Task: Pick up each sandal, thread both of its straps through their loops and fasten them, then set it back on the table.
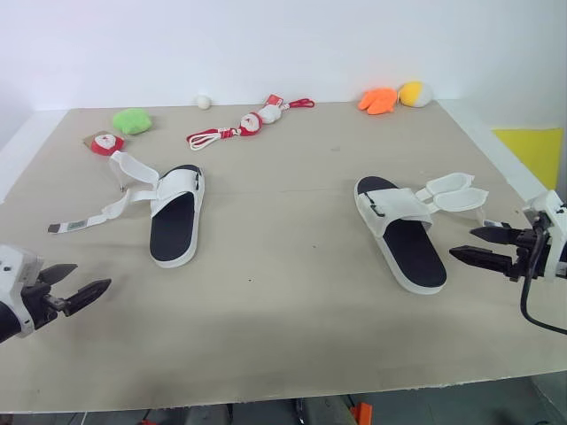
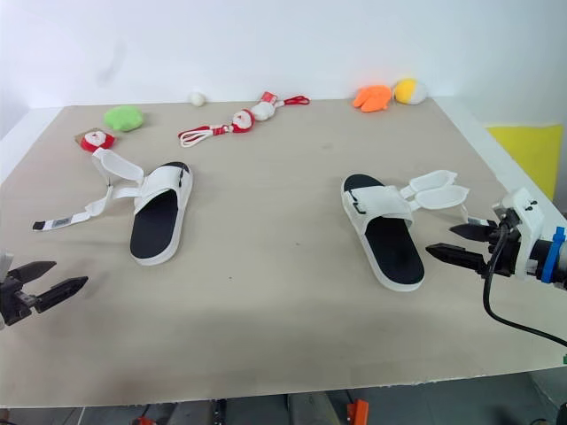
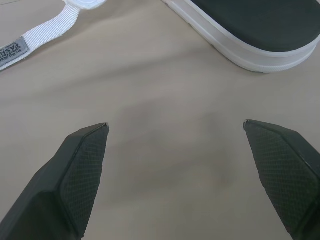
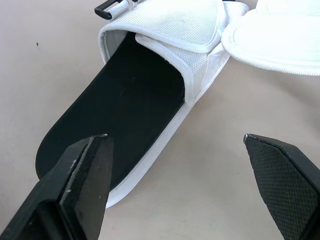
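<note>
Sandals rest well apart on the table [image 1: 283,328], straps loose: left sandal [image 1: 174,215] and right sandal [image 1: 400,232]. The left gripper [image 1: 92,275] and right gripper [image 1: 462,242] are spread wide, empty, each near its own sandal.

**Materials and finish**

Table [image 1: 283,292]: matt beige, smooth, faintly mottled. Left sandal [image 1: 174,217] and right sandal [image 4: 125,125]: matt black footbed, smooth white sole with a slight sheen, woven white cloth straps [image 4: 175,30], black plastic loop [image 4: 107,7]. Woven grey label [image 3: 12,50] on one strap end. Jaws of left gripper [image 3: 175,126] and right gripper [image 4: 175,137]: matt black, fine cross-hatch texture. Green toy [image 1: 131,120]: soft plush.
</note>
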